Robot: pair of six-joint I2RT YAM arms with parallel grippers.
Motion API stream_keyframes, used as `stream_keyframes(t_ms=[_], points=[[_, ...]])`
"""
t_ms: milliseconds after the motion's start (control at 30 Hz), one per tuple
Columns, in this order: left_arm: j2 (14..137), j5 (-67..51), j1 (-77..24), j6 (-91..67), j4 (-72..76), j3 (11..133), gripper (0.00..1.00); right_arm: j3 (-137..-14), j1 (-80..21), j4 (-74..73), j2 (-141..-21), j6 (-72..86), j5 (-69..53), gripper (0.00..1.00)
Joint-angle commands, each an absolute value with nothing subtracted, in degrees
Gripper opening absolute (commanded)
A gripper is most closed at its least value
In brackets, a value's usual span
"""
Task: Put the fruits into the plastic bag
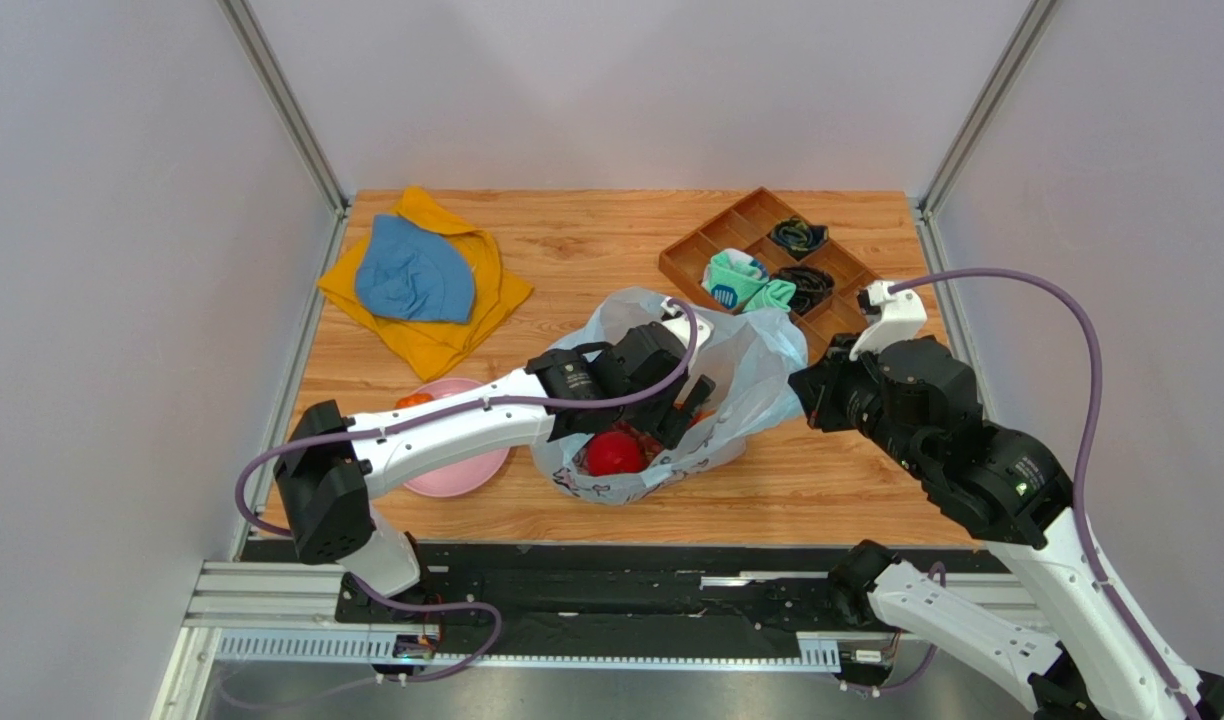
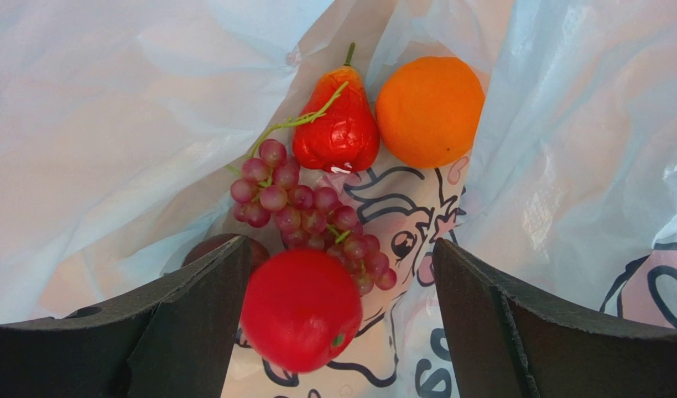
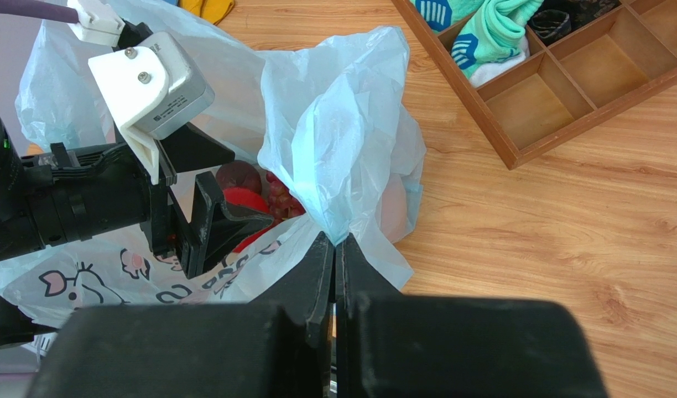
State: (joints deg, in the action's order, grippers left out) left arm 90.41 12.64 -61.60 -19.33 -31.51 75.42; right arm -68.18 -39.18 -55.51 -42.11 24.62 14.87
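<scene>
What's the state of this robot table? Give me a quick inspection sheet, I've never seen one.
Surface: wooden table, no spills seen.
Job's things: plastic bag holds orange, grapes, red apple, red pear-shaped fruit.
Clutter: pink plate, blue cloth on yellow cloth, wooden tray with socks.
Grippers: left gripper open inside the bag; right gripper shut on bag's rim.
Cables: purple cables on both arms.
Surroundings: grey walls, metal rail.
</scene>
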Motion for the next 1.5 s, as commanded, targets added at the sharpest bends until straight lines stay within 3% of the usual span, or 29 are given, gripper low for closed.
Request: stream_keyframes(t_ms=[0, 500, 767, 967, 1233, 1467], points=[[87.63, 10.9, -61.35, -18.46, -28.74, 74.36, 0.89, -68.03, -39.11, -54.67, -41.75, 25.22, 14.85, 0.0], [71.55, -11.76, -61.35, -14.68, -14.34, 70.58, 0.88, -67.41, -39.2, -54.23, -41.92, 25.4, 14.85, 0.0], [66.71, -17.49, -61.35, -13.8, -9.85, 70.4, 0.88, -67.15, -39.2, -53.88, -42.1, 25.66, 14.5, 0.0], [64.43, -14.24, -58.72, -15.55, -10.81, 72.24, 0.88, -67.5, -39.2, -53.96, -42.1, 25.66, 14.5, 0.0], [56.09, -8.18, -45.89, -20.65, -14.23, 69.09, 0.88, -67.33, -39.2, -53.88, -42.01, 25.75, 14.5, 0.0], [50.1, 7.34, -34.21, -22.59, -28.26, 68.03, 0.9, -67.06, -39.2, -53.53, -41.92, 25.66, 14.15, 0.0]])
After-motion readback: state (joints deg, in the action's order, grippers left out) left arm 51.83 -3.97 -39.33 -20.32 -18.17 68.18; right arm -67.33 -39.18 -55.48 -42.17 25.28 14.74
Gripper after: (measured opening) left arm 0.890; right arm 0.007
